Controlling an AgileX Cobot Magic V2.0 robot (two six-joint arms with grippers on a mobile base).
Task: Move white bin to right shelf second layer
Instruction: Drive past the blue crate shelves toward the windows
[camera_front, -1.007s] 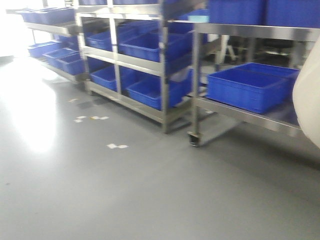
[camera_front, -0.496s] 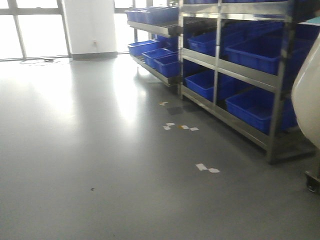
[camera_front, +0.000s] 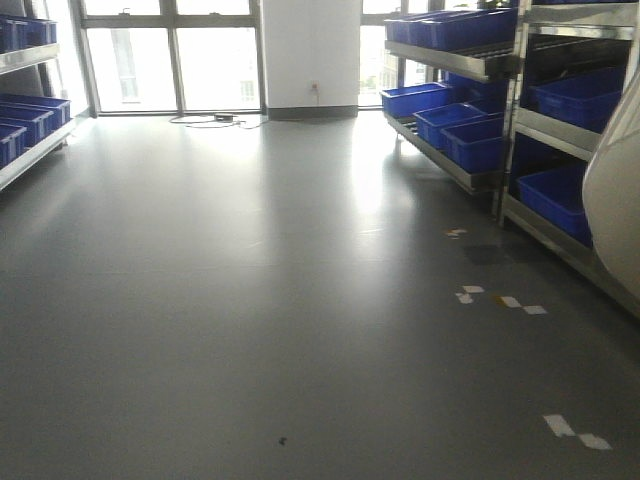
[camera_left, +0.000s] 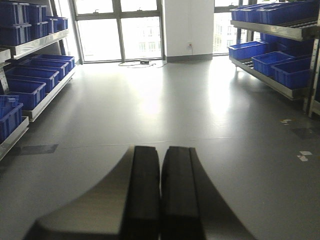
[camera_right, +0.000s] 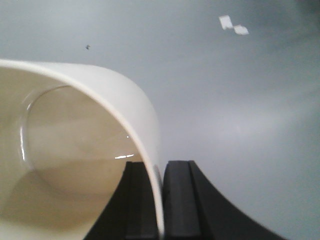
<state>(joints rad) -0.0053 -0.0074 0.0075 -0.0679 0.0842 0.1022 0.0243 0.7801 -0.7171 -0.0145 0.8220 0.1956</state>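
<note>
Your right gripper (camera_right: 159, 200) is pinching the side wall of the white bin (camera_right: 75, 150), one dark finger (camera_right: 136, 200) inside the mouth and the other outside, the rim squeezed between them. Look into the bin from the right wrist view: smooth cream wall and a rounded bottom with a glint of light on it, nothing lying in there. It's held up off the grey floor (camera_front: 250, 300), mouth turned toward the wrist camera, with a couple of white tape marks (camera_right: 232, 24) on the floor beyond it. In the front view the bin shows only as a pale curved flank at the right edge (camera_front: 612, 200), in front of the steel racks (camera_front: 508, 120) on your right. Those racks carry blue crates (camera_front: 478, 145) on several levels; the crate insides that show look bare, and the rest are too dark to tell. Your left gripper (camera_left: 161, 195) has its two black pads pressed flat together with nothing between them, pointing out over the open floor toward the windows (camera_left: 120, 35). More blue crates (camera_left: 27, 90) sit in rows on the shelving (camera_left: 47, 97) along your left.
</note>
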